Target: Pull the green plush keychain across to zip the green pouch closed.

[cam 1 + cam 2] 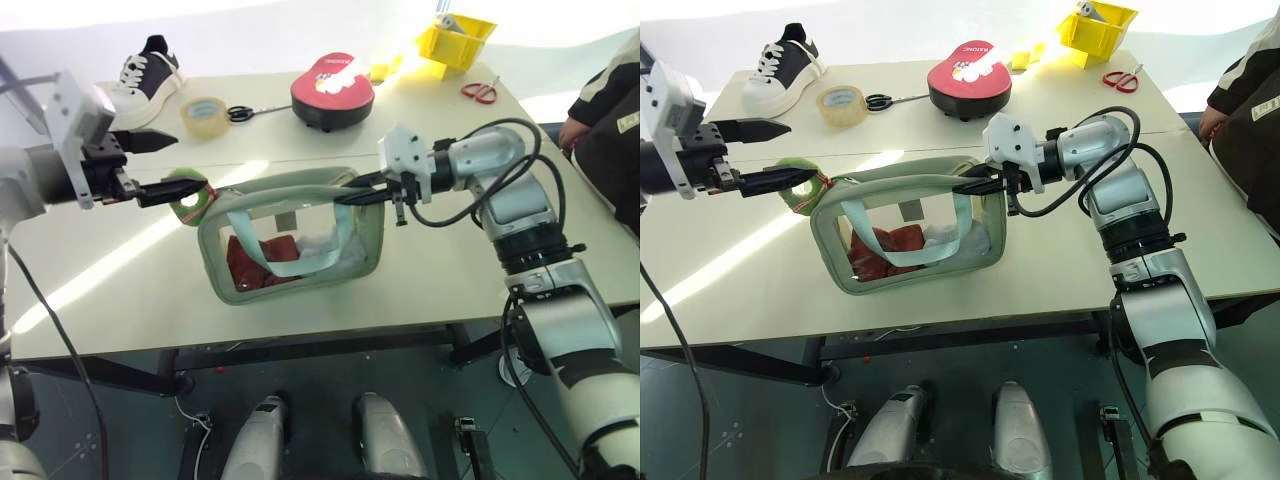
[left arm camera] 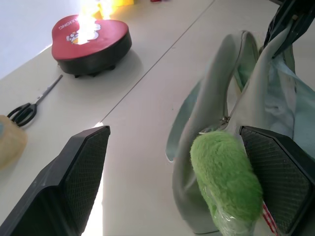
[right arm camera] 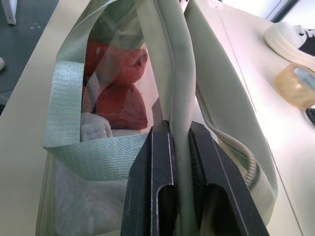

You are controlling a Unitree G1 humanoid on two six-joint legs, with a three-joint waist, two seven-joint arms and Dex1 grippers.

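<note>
Left eye view: the green pouch [image 1: 290, 240] stands on the bench [image 1: 100, 290], top gaping, between both grippers.

Left wrist view: the left gripper [image 2: 187, 182] has jaws wide apart, the green plush keychain [image 2: 226, 179] against one pad.

Right wrist view: the right gripper [image 3: 179, 162] has jaws clamped on the pouch's rim; its contents blur behind plastic.

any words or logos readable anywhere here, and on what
Red domed case: white print along its rim, too blurred to read for certain; a white paw-print mark beside it.
Green pouch, shoe, tape roll, yellow bin: no lettering can be made out.
</note>
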